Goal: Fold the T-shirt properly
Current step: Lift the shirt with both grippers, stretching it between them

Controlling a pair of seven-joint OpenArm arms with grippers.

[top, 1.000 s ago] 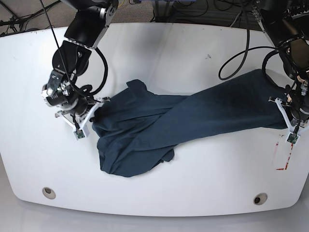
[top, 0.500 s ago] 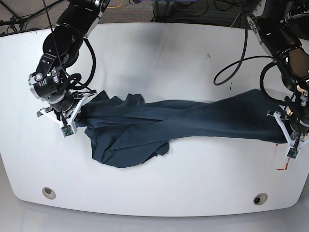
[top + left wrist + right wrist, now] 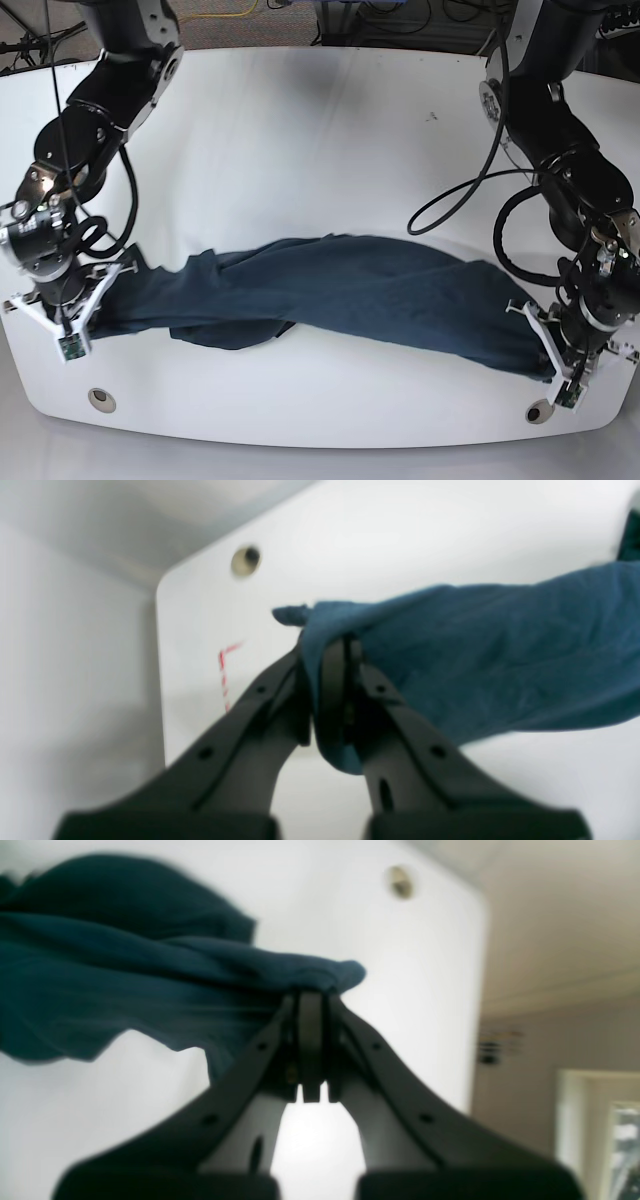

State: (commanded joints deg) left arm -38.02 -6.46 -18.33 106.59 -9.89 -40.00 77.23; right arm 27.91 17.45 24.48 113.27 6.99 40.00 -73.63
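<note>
The dark navy T-shirt (image 3: 330, 285) hangs stretched and twisted in a long band between both arms, low over the white table (image 3: 320, 130). My left gripper (image 3: 548, 368), at the base view's lower right, is shut on one end of the T-shirt (image 3: 450, 650); the fabric wraps over its fingers (image 3: 332, 680). My right gripper (image 3: 92, 312), at the lower left, is shut on the other end of the T-shirt (image 3: 150, 985), which bunches above the closed fingertips (image 3: 310, 1010). The collar and sleeves cannot be told apart in the twist.
Round holes (image 3: 100, 398) (image 3: 539, 411) sit near the table's front corners. A red mark (image 3: 223, 675) lies on the table by the left gripper. Both grippers are close to the table's front edge (image 3: 320, 438). Cables run behind the table's far side.
Both arms have moved toward the table's front edge and farther apart. The T-shirt already hung between them and has been drawn tauter along with them.
</note>
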